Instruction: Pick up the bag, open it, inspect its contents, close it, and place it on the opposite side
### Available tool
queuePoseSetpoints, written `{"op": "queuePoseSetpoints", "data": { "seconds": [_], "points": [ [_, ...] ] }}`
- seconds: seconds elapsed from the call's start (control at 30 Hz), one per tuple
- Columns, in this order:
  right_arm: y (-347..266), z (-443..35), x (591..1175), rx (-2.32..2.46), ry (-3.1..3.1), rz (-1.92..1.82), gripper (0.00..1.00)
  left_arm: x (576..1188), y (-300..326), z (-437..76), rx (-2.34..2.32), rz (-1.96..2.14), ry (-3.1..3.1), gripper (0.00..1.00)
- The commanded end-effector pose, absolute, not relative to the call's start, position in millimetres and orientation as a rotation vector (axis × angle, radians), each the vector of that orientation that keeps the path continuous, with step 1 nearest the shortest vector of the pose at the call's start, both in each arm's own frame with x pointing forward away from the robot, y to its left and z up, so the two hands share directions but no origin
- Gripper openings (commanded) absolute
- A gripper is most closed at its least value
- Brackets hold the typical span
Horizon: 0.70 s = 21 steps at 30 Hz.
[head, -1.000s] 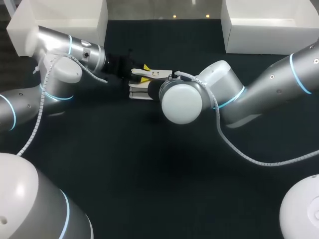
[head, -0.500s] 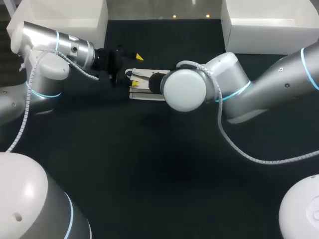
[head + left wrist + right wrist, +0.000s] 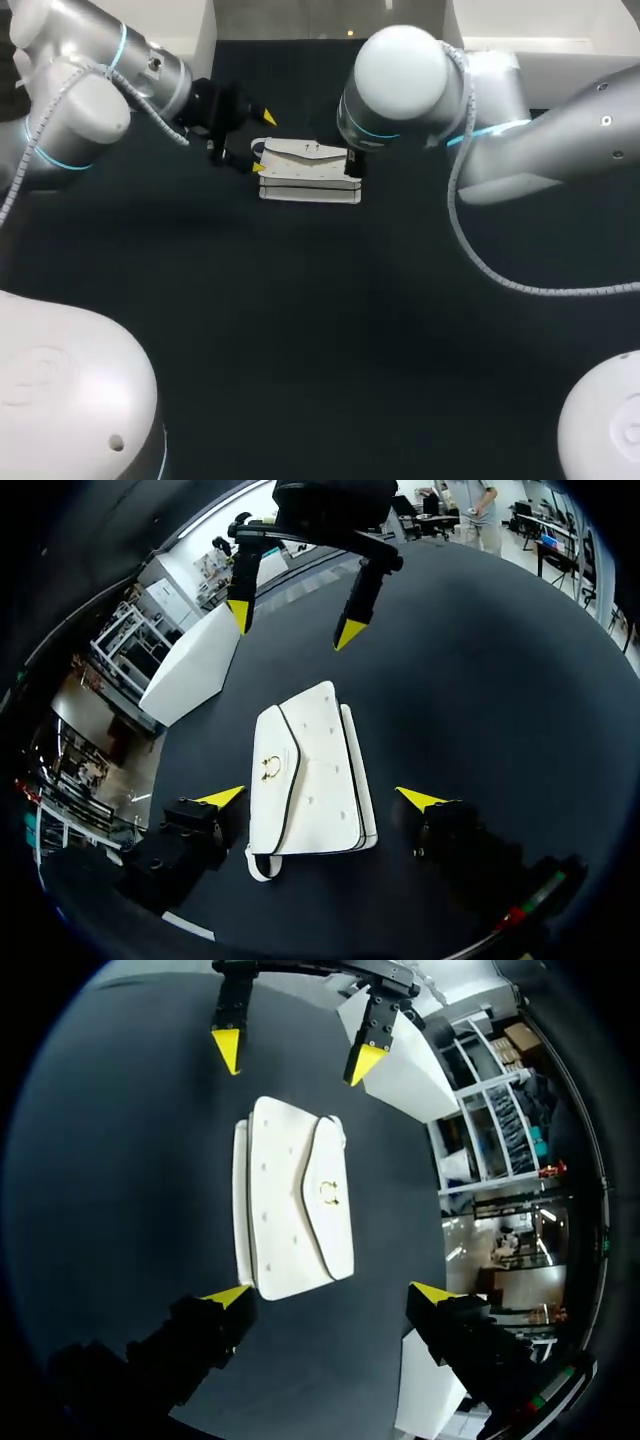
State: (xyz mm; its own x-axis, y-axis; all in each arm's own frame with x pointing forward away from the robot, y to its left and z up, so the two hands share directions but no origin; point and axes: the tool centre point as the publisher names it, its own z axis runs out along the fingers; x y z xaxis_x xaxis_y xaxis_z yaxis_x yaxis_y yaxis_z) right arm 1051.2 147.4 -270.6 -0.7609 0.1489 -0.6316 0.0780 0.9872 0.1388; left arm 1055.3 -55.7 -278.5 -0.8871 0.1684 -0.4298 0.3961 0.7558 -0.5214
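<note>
Left gripper (image 3: 320, 799) hangs open just above the near end of the bag (image 3: 305, 770). Its two yellow tips are spread wider than the bag and touch it on neither side. The bag is white and slim and lies flat on the dark table (image 3: 300, 330), about midway between the two arms. Its flap is shut and faces up, with the gold clasp (image 3: 271, 768) on top, and a small loop (image 3: 257, 865) curls out at the end nearest this gripper. Past the bag's far end hovers the right gripper (image 3: 295, 623), also spread open and holding nothing.

To me the grippers look to have already worked on the bag and just drawn up away from it. The difficulty, I'd say, is how low the bag sits. The fingers ought to go straight down until the tips are beside both long edges, right at the tabletop, before they close. Closing higher would likely just skid over the top. The squeeze should land on the body at this end rather than on the flap, leaving the clasp free for the other arm to work.
</note>
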Motion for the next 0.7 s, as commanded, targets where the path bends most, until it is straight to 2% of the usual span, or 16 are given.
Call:
{"op": "queuePoseSetpoints", "data": {
  "seconds": [0.03, 0.63, 0.7],
  "points": [
    [148.1, -262.5, 1054.6, 0.191, 2.521, 0.147, 1.00, 1052.8, -49.6, -272.2, 0.410, -0.851, 2.648, 1.00],
    [146.2, -262.1, 1056.3, 0.218, 2.527, 0.150, 1.00, 1052.9, -45.9, -271.6, 0.396, -0.810, 2.651, 1.00],
    [145.0, -260.2, 1062.1, 0.323, 2.557, 0.149, 1.00, 1054.6, -54.4, -266.7, 0.164, -0.811, 2.723, 1.00]
  ]
}}
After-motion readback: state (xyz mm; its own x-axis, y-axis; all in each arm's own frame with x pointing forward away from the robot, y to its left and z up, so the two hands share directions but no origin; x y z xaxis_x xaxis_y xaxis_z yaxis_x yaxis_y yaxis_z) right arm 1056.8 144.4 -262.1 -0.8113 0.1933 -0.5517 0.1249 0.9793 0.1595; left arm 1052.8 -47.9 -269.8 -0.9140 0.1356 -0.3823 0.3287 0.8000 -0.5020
